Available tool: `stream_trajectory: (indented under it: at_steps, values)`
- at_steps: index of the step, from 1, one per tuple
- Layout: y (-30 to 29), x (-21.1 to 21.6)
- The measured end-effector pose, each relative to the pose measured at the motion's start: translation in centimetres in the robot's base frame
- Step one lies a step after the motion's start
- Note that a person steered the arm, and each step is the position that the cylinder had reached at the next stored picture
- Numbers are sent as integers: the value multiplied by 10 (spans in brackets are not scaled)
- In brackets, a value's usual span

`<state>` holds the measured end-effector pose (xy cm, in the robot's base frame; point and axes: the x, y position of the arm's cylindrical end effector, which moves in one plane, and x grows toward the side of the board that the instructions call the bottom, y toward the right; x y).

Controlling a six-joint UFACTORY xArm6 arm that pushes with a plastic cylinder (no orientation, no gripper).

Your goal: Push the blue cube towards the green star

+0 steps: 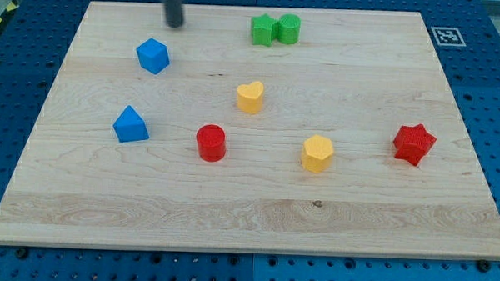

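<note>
The blue cube (153, 55) sits at the view's upper left of the wooden board (247, 215). The green star (263, 29) lies near the view's top centre, touching a green cylinder (289, 28) on its right. My tip (175, 24) is at the view's top, just above and to the right of the blue cube, apart from it and well left of the green star.
A blue triangular block (130, 125) lies at the view's left. A yellow heart (250, 97), a red cylinder (211, 143) and a yellow hexagonal block (317, 153) sit mid-board. A red star (413, 144) lies at the right.
</note>
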<state>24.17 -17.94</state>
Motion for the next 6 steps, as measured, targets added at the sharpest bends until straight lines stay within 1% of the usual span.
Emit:
stream_trajectory:
  at_steps: [1,2,3,5,6]
  values:
    - [-75,25]
    - [-96,60]
    - [-58,76]
    - [96,75]
    - [71,75]
